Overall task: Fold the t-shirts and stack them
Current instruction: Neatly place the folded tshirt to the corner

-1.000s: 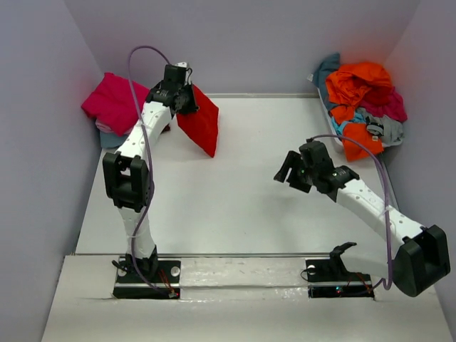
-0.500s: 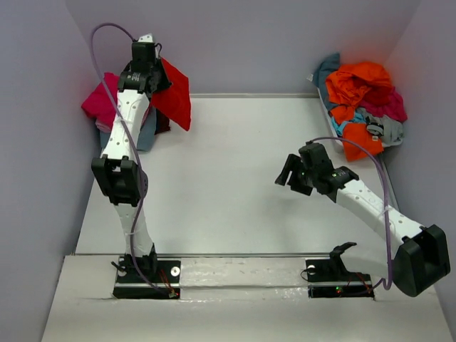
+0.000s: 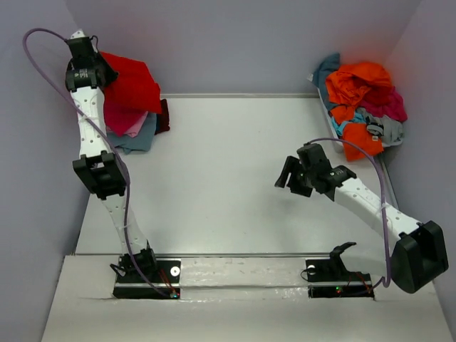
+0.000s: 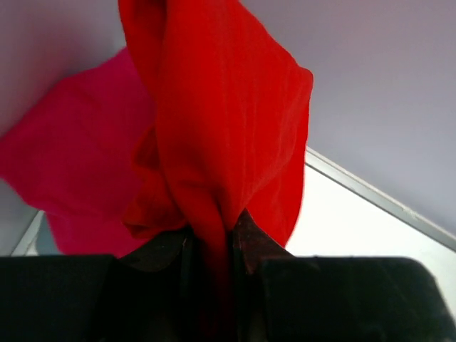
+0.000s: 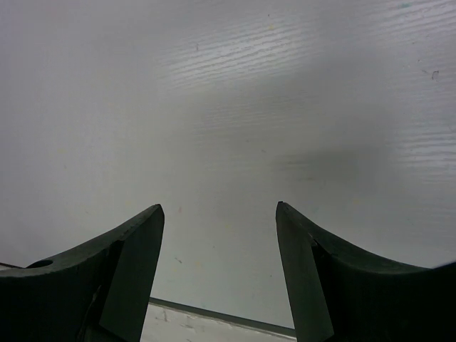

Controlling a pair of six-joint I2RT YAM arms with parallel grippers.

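Observation:
My left gripper (image 3: 91, 68) is raised in the back left corner, shut on a bunched edge of the bright red t-shirt (image 3: 132, 83). The shirt hangs folded over the stack of folded t-shirts below it: magenta (image 3: 120, 117), pale pink (image 3: 137, 127), grey-blue (image 3: 140, 140) and maroon (image 3: 164, 117). In the left wrist view the red t-shirt (image 4: 221, 121) runs out from between the fingers of the left gripper (image 4: 211, 229), with the magenta shirt (image 4: 75, 171) behind it. My right gripper (image 3: 289, 175) hovers over the bare table right of centre, open and empty (image 5: 219, 208).
A heap of unfolded t-shirts (image 3: 360, 85), orange, teal, magenta and grey, fills the back right corner. Walls close the table in at the back and on both sides. The white table (image 3: 228, 185) lies between the two arms.
My left arm has swung left and back, carrying the red t-shirt from over the table to above the stack in the corner. The right arm has stayed put.

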